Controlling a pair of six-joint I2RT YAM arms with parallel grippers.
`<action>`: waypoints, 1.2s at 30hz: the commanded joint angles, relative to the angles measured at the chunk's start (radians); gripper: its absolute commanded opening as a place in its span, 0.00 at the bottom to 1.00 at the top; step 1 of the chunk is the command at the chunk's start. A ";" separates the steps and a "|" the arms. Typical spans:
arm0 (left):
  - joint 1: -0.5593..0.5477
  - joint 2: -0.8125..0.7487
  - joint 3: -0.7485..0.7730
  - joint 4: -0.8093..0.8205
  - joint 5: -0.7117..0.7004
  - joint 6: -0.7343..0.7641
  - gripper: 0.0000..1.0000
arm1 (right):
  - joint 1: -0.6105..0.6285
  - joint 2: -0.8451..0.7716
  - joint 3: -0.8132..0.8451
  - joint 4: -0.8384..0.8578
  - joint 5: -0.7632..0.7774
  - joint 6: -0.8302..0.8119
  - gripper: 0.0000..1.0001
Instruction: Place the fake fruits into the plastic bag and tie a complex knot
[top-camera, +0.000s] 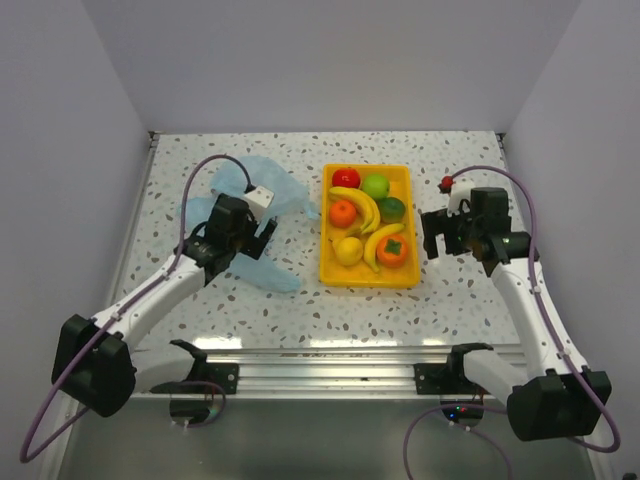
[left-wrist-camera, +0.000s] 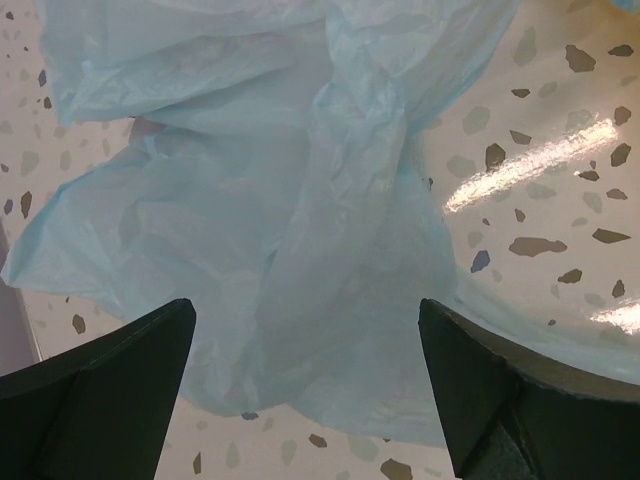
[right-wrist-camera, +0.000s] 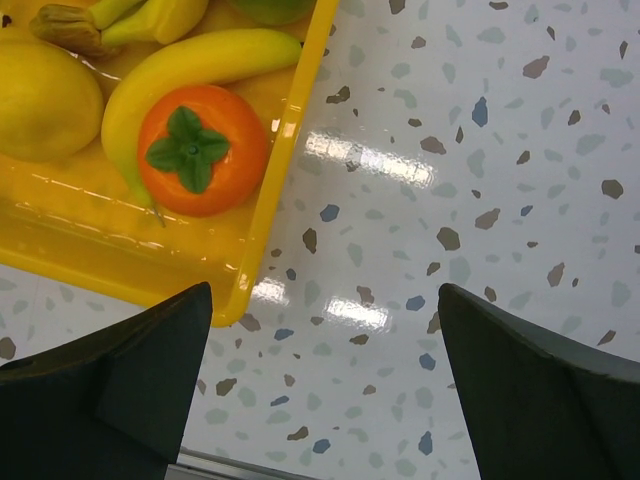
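Observation:
The fake fruits lie in a yellow tray (top-camera: 366, 277) at mid-table: a red apple (top-camera: 346, 177), two green limes (top-camera: 375, 186), an orange (top-camera: 343, 212), a lemon (top-camera: 347, 250), bananas (top-camera: 358, 205) and a leaf-topped orange (top-camera: 392, 252). The crumpled light-blue plastic bag (top-camera: 250, 185) lies flat to the tray's left. My left gripper (top-camera: 258, 238) hovers open over the bag's near part; film (left-wrist-camera: 290, 200) fills its wrist view beyond the fingers (left-wrist-camera: 305, 330). My right gripper (top-camera: 432, 235) is open beside the tray's right rim (right-wrist-camera: 285, 160), over bare table (right-wrist-camera: 325, 320), with the leaf-topped orange (right-wrist-camera: 200, 150) close by.
White walls enclose the speckled table on three sides. A small red object (top-camera: 446, 182) sits near the right arm's cable. A metal rail (top-camera: 320, 360) runs along the near edge between the arm bases.

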 joint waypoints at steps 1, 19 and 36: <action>-0.041 0.044 -0.008 0.132 -0.102 -0.041 1.00 | 0.000 0.009 -0.007 0.052 0.025 0.015 0.99; -0.050 0.184 0.222 -0.076 0.018 -0.151 0.00 | 0.002 0.087 0.097 -0.024 -0.127 0.020 0.99; 0.335 0.121 0.513 -0.399 0.963 -0.394 0.00 | 0.002 0.061 0.283 -0.057 -0.397 0.043 0.98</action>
